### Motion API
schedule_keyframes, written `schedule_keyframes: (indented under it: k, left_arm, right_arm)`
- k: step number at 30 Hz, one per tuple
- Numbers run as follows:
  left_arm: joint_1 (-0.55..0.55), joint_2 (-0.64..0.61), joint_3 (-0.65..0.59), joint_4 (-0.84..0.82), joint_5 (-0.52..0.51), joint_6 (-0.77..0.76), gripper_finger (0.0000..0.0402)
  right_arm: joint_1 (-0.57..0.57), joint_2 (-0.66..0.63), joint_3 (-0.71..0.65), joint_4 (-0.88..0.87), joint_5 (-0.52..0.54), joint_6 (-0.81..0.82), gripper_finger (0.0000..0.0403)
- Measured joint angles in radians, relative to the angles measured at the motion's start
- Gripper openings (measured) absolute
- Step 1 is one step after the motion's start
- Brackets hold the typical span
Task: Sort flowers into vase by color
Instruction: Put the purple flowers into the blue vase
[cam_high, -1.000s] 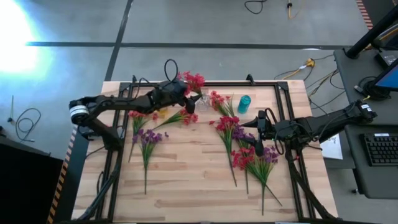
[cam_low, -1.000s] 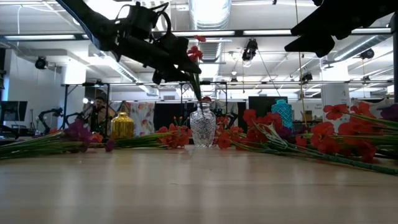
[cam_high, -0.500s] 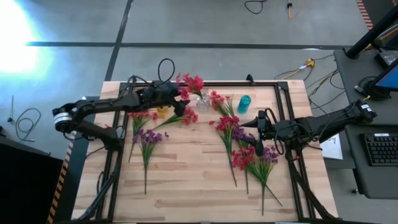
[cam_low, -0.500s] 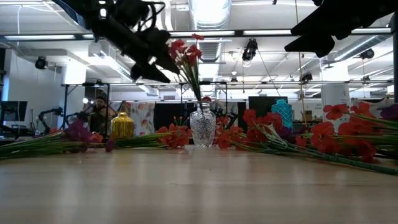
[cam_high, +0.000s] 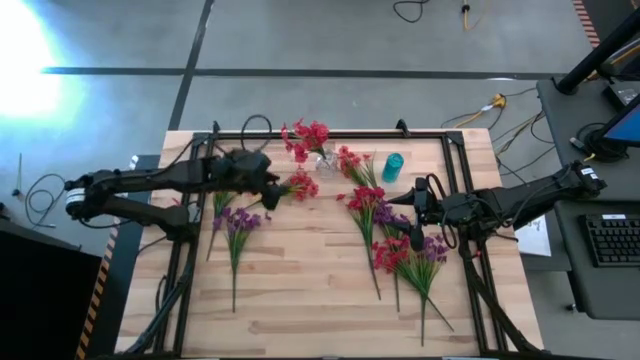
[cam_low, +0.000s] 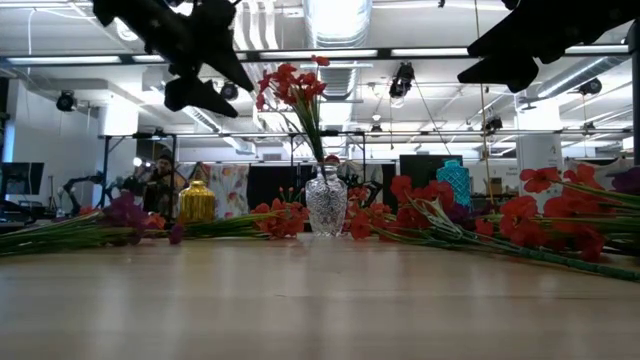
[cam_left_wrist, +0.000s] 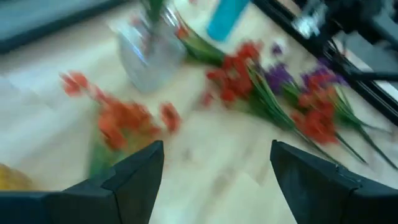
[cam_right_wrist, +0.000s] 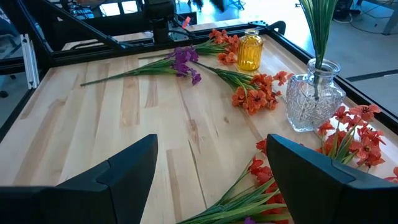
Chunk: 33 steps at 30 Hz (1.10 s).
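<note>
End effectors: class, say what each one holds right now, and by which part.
Nothing is held. The left end effector is open and empty above the table. The right end effector is open and empty too. The red sprig stands in the clear vase.

We see a pale, matt wood table (cam_right_wrist: 124, 118), a cut-glass clear vase (cam_right_wrist: 314, 102), a glossy amber glass bottle (cam_right_wrist: 250, 51), a teal bottle (cam_high: 393, 166), matt black fingers (cam_right_wrist: 118, 180) and cloth-like flowers (cam_right_wrist: 255, 94).

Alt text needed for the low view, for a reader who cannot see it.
A clear cut-glass vase holding red flowers stands mid-table, with loose red and purple sprigs lying on both sides. The left claw hangs open, upper left of the blossoms.
</note>
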Motion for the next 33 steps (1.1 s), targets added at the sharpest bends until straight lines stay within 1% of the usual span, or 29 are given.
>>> schedule_keyframes:
  k: [4,7,10,17,23,27,33]
  left_arm:
    - [-0.114,0.000,0.000,-0.050,-0.025,-0.112,0.0281]
    - [-0.192,0.002,0.000,-0.110,-0.056,-0.217,0.0281]
    - [-0.261,0.003,0.000,-0.162,-0.064,-0.330,0.0281]
    - [-0.411,0.027,0.000,-0.194,-0.078,-0.514,0.0281]
    - [-0.485,0.073,0.000,-0.212,-0.075,-0.634,0.0281]
    - [-0.512,0.114,-0.001,-0.229,-0.043,-0.713,0.0281]
    - [-0.537,0.180,-0.001,-0.228,0.013,-0.783,0.0281]
  right_arm:
    - [0.000,0.000,0.000,0.000,0.000,0.001,0.0290]
    - [0.000,0.000,0.000,0.000,0.000,0.001,0.0290]
    - [0.000,0.000,0.000,0.000,0.000,0.001,0.0290]
    - [0.000,0.000,0.000,0.000,0.000,-0.002,0.0290]
    - [0.000,0.000,0.000,0.000,0.000,-0.009,0.0290]
    - [0.000,0.000,0.000,0.000,0.000,-0.009,0.0290]
    - [0.000,0.000,0.000,0.000,0.000,-0.009,0.0290]
